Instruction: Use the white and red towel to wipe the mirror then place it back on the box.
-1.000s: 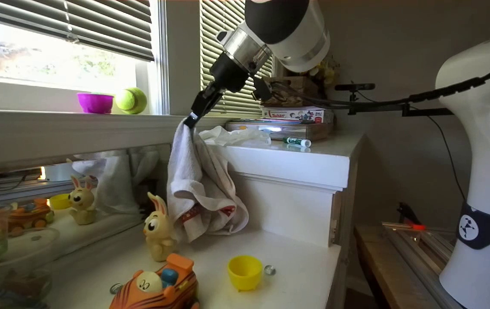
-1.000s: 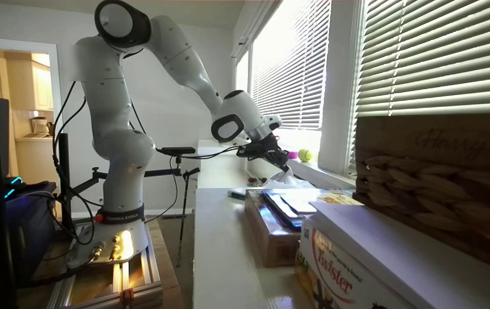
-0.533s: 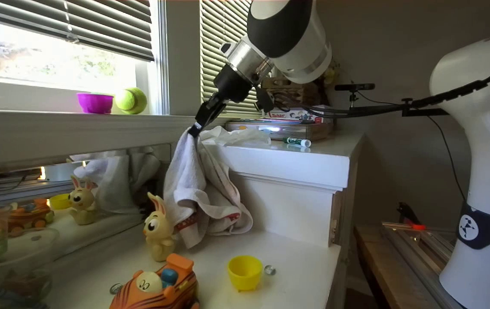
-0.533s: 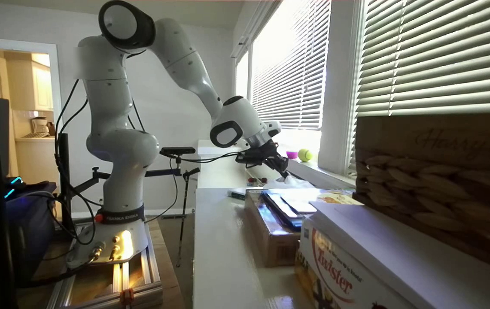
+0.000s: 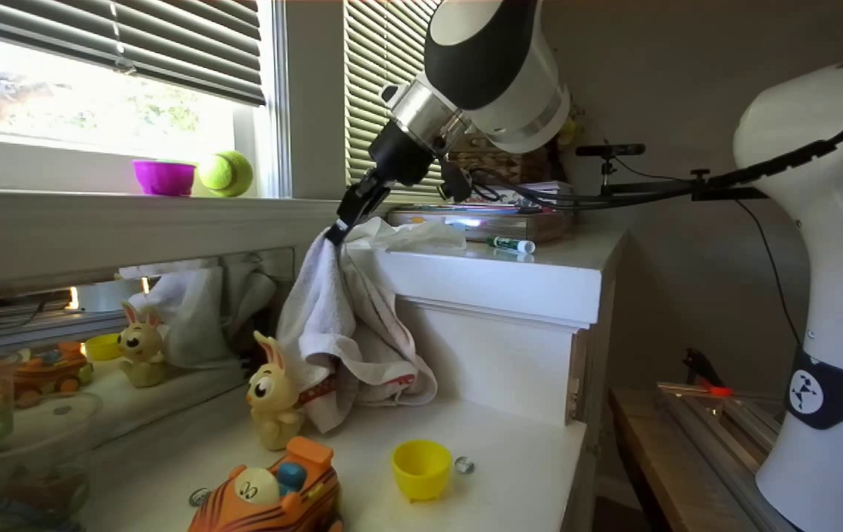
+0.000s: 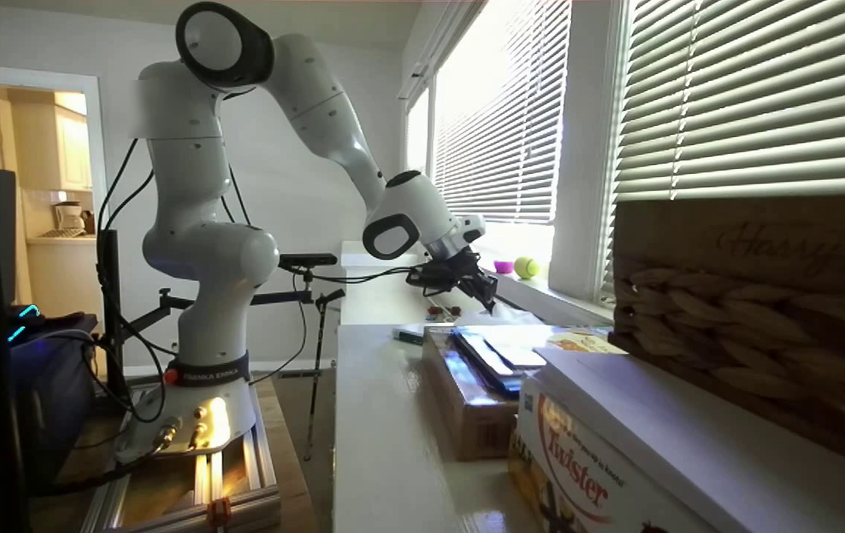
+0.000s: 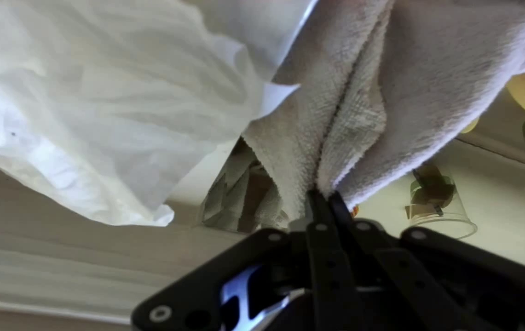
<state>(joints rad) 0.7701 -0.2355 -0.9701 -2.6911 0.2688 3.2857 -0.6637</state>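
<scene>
The white and red towel [image 5: 329, 318] hangs near one end of the mirror [image 5: 122, 369], slightly lower than a second ago, since the fingers [image 5: 353, 207], clamped on its peak, have sunk. I read that as lining up a wipe; whether towel and mirror touch, I cannot tell. Putting it back seems still to come. The worktop [image 5: 502, 440] below carries a toy rabbit [image 5: 273, 403], orange toy car [image 5: 273, 491] and yellow cup [image 5: 421, 469]. Above, a purple cup [image 5: 163, 179] and tennis ball [image 5: 226, 174] sit on the window sill [image 5: 59, 196].

You see a home: window blinds [image 6: 763, 104], a toy car [image 5: 273, 504], a Twister game [image 6: 615, 444], and a coffee maker [image 6: 67, 215] through the doorway [image 6: 96, 133].
</scene>
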